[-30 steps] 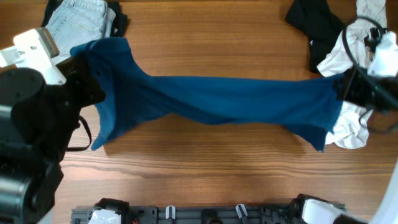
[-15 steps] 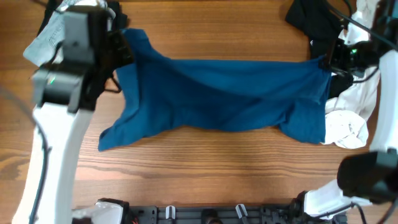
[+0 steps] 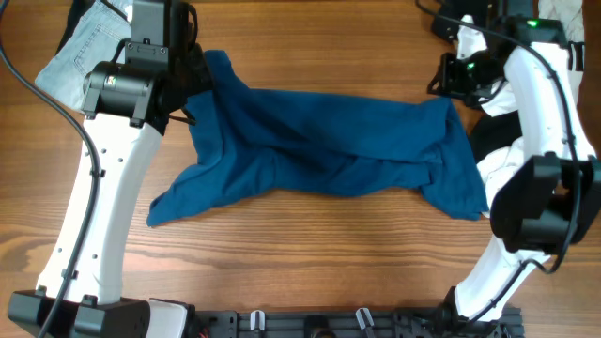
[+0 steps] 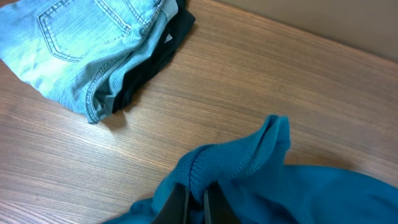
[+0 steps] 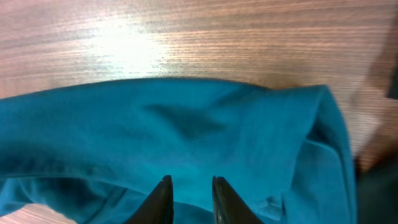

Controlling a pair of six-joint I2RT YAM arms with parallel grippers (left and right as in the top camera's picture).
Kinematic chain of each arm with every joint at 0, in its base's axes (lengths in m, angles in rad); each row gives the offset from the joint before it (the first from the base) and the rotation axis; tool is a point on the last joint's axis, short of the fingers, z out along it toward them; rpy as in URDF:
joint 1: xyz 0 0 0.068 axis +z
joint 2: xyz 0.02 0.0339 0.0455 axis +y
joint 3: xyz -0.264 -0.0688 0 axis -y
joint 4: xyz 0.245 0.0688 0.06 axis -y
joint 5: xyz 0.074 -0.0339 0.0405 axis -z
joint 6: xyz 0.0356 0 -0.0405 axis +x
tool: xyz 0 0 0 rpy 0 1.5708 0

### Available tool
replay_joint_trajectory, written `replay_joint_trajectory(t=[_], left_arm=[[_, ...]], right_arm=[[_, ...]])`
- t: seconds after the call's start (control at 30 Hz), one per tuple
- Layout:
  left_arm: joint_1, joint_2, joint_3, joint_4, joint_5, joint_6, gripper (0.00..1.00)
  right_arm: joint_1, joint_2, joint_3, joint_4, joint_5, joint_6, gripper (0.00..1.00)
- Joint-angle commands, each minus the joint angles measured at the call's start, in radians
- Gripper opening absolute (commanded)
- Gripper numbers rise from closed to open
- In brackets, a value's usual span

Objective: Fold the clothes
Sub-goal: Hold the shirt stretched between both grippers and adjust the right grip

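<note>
Blue shirt (image 3: 329, 155) on wooden table (image 3: 329, 258), corner in tight left hand (image 4: 198, 202); right hand (image 5: 189, 196) narrowly apart.

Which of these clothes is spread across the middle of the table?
The blue shirt; the jeans and the white garment lie bunched off to the sides.

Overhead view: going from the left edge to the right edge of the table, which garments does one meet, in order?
Light-blue jeans → deep-blue shirt → white garment.
</note>
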State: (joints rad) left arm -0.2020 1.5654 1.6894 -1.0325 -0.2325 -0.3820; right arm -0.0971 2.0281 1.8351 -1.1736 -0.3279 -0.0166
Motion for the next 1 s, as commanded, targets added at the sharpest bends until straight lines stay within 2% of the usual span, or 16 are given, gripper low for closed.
replay_joint_trajectory(t=[0.0,0.1,0.23,0.33,0.53,0.73,0.97], left_arm=[[0.002,-0.003,0.018,-0.001,-0.027,0.008,0.04],[0.002,0.002,0.018,-0.006,-0.027,0.008,0.04],[0.002,0.011,0.016,-0.005,-0.027,0.008,0.04],[0.002,0.025,0.016,-0.006,-0.026,0.008,0.04],[0.002,0.034,0.016,-0.007,-0.026,0.008,0.04],[0.002,0.034,0.016,-0.006,-0.027,0.008,0.04],[0.002,0.034,0.016,-0.009,-0.027,0.009,0.04]], right_arm=[[-0.001,0.007,0.009,-0.048,0.016,0.018,0.32],[0.0,0.008,-0.013,-0.151,0.076,0.025,0.43],[0.002,0.007,-0.117,-0.196,0.111,0.06,0.44],[0.006,0.007,-0.259,-0.123,0.111,0.103,0.44],[0.006,0.008,-0.409,0.045,0.111,0.151,0.44],[0.006,0.008,-0.435,0.134,0.199,0.201,0.44],[0.006,0.009,-0.437,0.152,0.251,0.203,0.44]])
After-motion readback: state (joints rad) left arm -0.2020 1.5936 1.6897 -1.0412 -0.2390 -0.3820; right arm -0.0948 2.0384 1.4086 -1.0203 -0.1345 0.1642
